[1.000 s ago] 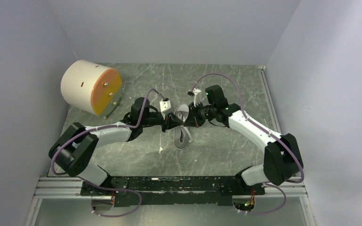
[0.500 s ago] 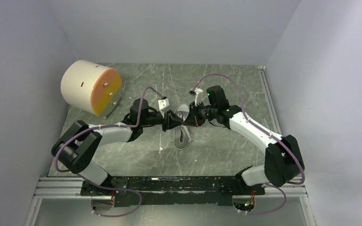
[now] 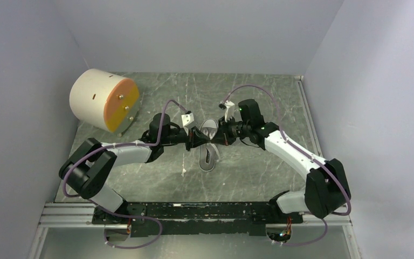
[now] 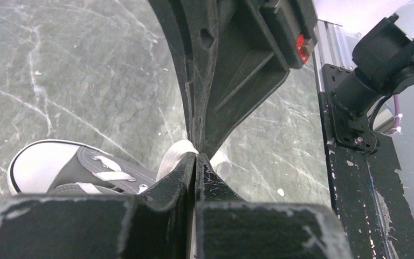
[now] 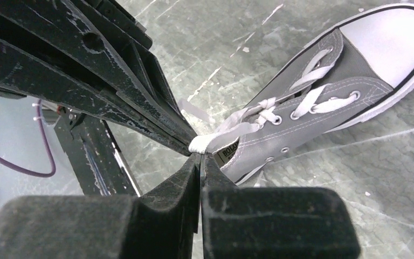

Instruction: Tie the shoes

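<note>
The grey sneaker [image 3: 208,154] lies mid-table, its white toe cap pointing away from the arm bases. It also shows in the left wrist view [image 4: 78,167] and the right wrist view [image 5: 312,102]. My left gripper [image 3: 201,141] and right gripper [image 3: 215,139] meet tip to tip just above the shoe's lacing. In the left wrist view my left gripper [image 4: 195,157] is shut, with a white lace loop [image 4: 173,159] at its tips. In the right wrist view my right gripper [image 5: 200,155] is shut, with a bunched white lace [image 5: 202,143] at its tips. The lace ends are hidden by the fingers.
A white cylinder with an orange face [image 3: 103,100] stands at the back left of the table. Grey walls close the left, back and right sides. The black and aluminium base rail [image 3: 205,211] runs along the near edge.
Both grippers stay shut, tip to tip over the shoe. The right arm's elbow has shifted slightly right and the left arm's elbow slightly up; the shoe has not moved.
</note>
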Tool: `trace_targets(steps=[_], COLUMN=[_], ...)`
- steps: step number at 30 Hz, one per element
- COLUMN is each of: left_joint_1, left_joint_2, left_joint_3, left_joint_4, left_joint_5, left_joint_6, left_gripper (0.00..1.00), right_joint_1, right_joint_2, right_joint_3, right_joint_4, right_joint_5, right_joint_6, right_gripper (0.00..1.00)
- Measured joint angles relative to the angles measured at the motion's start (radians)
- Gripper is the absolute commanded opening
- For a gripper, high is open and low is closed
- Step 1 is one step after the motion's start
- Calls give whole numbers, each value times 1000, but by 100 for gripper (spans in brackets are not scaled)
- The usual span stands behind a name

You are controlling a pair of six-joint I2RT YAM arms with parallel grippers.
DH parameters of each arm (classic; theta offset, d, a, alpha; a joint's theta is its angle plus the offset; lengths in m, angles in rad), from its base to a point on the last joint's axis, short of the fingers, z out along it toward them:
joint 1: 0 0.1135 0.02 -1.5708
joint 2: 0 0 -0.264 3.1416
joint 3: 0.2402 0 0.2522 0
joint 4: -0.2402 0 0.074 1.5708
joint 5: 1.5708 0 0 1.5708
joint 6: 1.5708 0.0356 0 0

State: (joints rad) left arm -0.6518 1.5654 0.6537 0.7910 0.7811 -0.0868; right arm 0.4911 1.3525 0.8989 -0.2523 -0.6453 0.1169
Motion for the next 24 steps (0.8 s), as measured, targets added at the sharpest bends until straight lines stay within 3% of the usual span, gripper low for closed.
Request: trace_targets(steps=[3, 9, 14, 24], left_joint_1=[-3, -6, -6, -4], left_joint_2=[0, -10, -10, -14], left_joint_3=[0, 0, 0, 27], left_joint_4=[-29, -96, -124, -204], left_joint_5=[-22, -72, -87, -89], left_joint_6=[2, 13, -2, -8], left_gripper=[5, 5, 5, 5], right_joint_1=[0, -29, -59, -60], right_joint_2=[-9, -70, -115, -84], right_joint_3=[5, 15, -56, -182], right_joint_4=[-15, -117, -111, 32], right_joint_5=[35, 161, 175, -7], right_joint_6=[2, 6, 56, 131], right_gripper=[35, 54, 55, 56])
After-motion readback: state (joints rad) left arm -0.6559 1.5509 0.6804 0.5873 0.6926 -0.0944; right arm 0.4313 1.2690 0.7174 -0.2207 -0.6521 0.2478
